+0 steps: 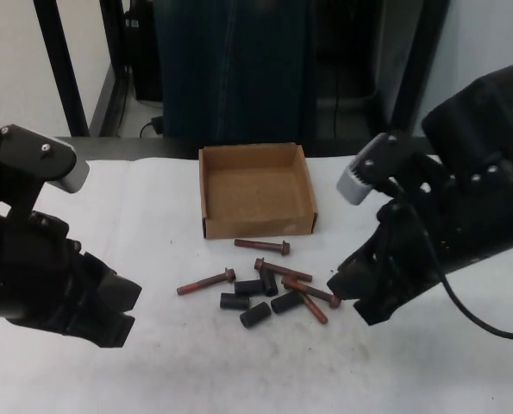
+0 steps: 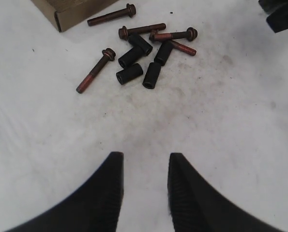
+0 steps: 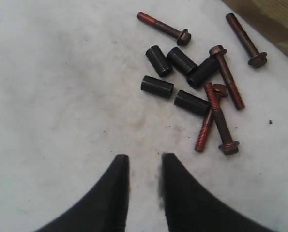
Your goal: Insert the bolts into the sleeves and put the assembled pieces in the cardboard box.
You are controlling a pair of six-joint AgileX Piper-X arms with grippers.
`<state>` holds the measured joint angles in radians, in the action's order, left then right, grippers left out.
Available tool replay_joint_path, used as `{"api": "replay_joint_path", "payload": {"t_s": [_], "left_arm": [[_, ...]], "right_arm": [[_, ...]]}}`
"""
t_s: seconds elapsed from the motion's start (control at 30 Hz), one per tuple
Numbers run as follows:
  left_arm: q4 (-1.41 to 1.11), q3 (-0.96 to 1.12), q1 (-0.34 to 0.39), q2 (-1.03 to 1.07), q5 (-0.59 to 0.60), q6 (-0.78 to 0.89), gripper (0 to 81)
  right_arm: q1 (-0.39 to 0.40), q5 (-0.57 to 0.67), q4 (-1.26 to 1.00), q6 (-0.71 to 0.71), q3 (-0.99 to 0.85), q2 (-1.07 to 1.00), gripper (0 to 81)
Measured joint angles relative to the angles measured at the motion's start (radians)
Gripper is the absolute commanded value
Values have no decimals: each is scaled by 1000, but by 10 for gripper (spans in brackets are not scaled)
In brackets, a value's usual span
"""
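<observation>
You have bolts (image 1: pixel 262 246) and sleeves (image 1: pixel 248 287) heaped just before the box (image 1: pixel 260 226), with bare counter (image 1: pixel 196 371) around them. Left end effector (image 2: pixel 144 160) and right end effector (image 3: pixel 144 159) are slightly parted and empty.

High camera looks down from behind; both wrist cameras, close in, share the bolts (image 2: pixel 94 71).

White bench (image 1: pixel 239 371), dark panel (image 1: pixel 230 69) behind, black frame posts (image 1: pixel 62 65)

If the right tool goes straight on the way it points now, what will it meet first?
Probably the nearest black sleeve lying ahead of the right tool; depth is unclear, so it may touch the bench first.
</observation>
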<state>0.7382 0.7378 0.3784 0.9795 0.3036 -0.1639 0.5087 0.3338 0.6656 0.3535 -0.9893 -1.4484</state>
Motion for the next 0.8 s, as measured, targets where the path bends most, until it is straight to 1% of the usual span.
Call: {"api": "replay_joint_path", "payload": {"t_s": [0.33,0.63,0.8], "left_arm": [[-41,0,0,0,0,0,306],[-60,0,0,0,0,0,306],[-64,0,0,0,0,0,306]], "right_arm": [[0,-65,0,86,-78,-191,221],[5,-87,1,146,-115,-269,221],[7,-108,-3,185,-168,-350,221]]}}
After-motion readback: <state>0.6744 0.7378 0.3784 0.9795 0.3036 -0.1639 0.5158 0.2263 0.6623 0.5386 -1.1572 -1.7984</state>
